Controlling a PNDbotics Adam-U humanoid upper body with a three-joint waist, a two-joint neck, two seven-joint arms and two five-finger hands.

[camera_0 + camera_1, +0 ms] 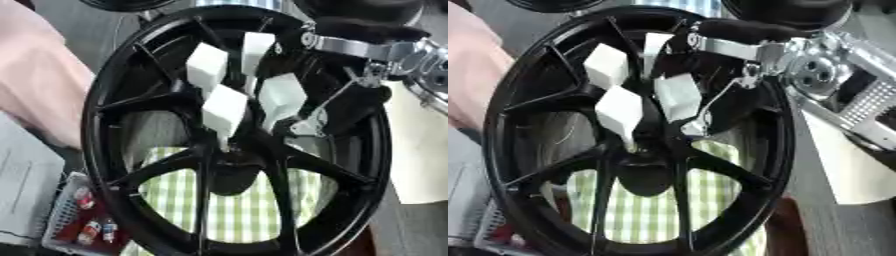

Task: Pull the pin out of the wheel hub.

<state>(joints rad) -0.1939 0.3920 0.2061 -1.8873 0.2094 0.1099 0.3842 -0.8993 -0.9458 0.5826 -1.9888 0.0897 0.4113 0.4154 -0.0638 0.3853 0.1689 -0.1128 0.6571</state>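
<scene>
A black spoked wheel hub (114,125) lies flat and fills both views. Several white cube-headed pins stick out around its centre (229,162); the nearest pin (225,111) points down toward that centre, and others sit above it (207,65) and to the right (282,95). My right arm comes in from the upper right with a silver wrist joint (354,46). Beyond it the right hand (354,102) shows only as a dark shape at the hub's upper right, beside the right pin, above the spokes. The left hand does not show.
A green-and-white checked cloth (249,205) lies under the hub, seen between the spokes. Pink fabric (35,80) fills the left edge. A wire basket with red and white items (83,220) sits lower left. A cream surface (420,155) and silver perforated metal (859,102) lie right.
</scene>
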